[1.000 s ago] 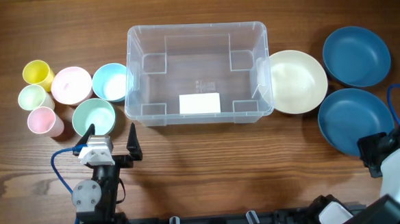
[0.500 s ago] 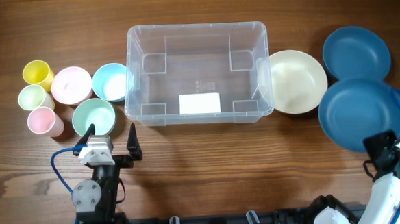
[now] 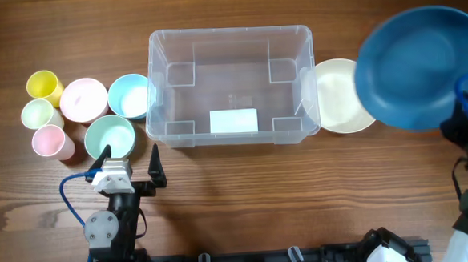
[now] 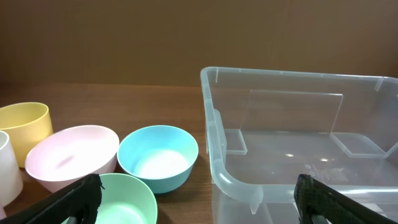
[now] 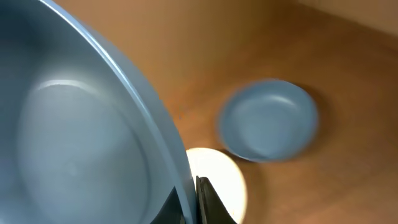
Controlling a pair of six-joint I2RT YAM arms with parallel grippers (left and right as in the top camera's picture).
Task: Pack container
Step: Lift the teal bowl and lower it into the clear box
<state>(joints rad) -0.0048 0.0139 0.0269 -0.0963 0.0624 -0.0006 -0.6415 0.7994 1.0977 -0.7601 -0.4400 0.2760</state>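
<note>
By the counter's near-left edge, our left gripper [image 3: 129, 156] stands spread wide, just short of a mint bowl [image 3: 110, 137]. The container [image 3: 232, 87] sits mid-counter, toward the far edge. Near the far-right corner, our right gripper [image 5: 194, 202] pinches the rim of 1 dark blue bowl [image 3: 419, 65].

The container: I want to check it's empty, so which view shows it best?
Overhead: the whole container shows, four walls and labelled base, nothing inside. Left wrist catches both left corners and much of the interior; right wrist shows none.
</note>
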